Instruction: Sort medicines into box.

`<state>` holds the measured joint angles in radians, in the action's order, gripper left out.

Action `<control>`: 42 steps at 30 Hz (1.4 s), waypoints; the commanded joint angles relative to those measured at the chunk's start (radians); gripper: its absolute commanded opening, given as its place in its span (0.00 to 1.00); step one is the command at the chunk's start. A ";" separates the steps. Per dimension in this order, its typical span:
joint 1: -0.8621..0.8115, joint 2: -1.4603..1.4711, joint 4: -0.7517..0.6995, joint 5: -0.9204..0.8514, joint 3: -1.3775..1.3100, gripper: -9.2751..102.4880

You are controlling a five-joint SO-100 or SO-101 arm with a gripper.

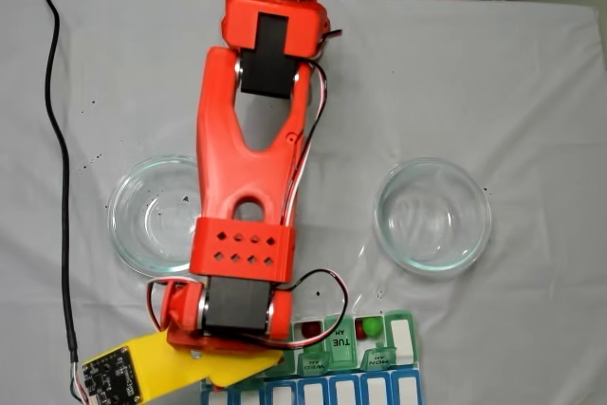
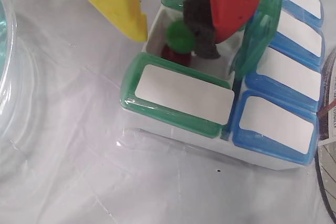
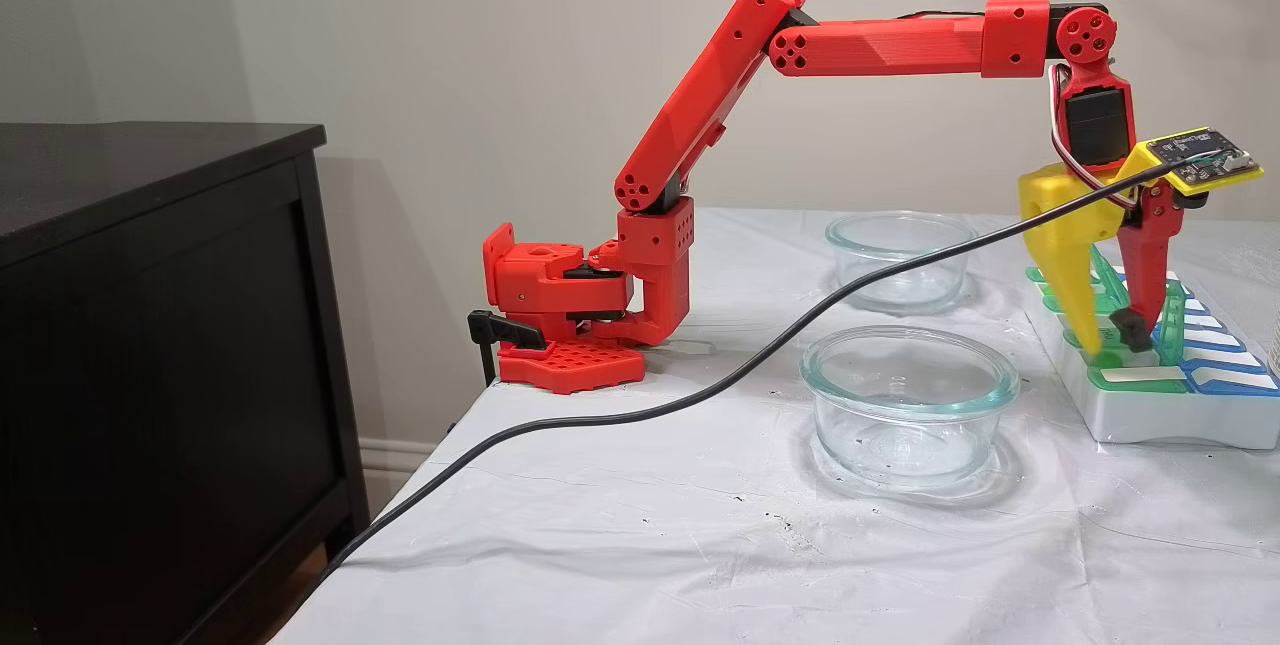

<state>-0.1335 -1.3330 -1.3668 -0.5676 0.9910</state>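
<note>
Two balls, one green [image 2: 180, 36] and one red [image 2: 170, 53], already sit in the open compartment of the box [image 2: 178, 94]. Your gripper [image 2: 168, 24] hangs slightly open and empty over it (red finger inside); lift carelessly and you may snag the raised lid [image 2: 257, 35].

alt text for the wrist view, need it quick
An open yellow-and-red pincer reaches into an open compartment of a white weekly pill organizer with green and blue lids, where a small green ball and a small red ball lie. A clear glass dish's rim shows at the left edge.
</note>
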 commanded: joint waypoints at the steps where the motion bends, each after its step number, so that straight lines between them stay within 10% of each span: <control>1: 0.011 -0.058 -0.018 -0.009 -0.115 0.26; 14: 0.060 -0.305 -0.110 -0.129 -0.066 0.08; 29: 0.387 -0.753 0.739 0.106 0.759 0.08; 42: 0.356 -0.606 0.954 0.104 0.808 0.08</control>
<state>0.2163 -1.9190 -0.4418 -0.4633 1.8193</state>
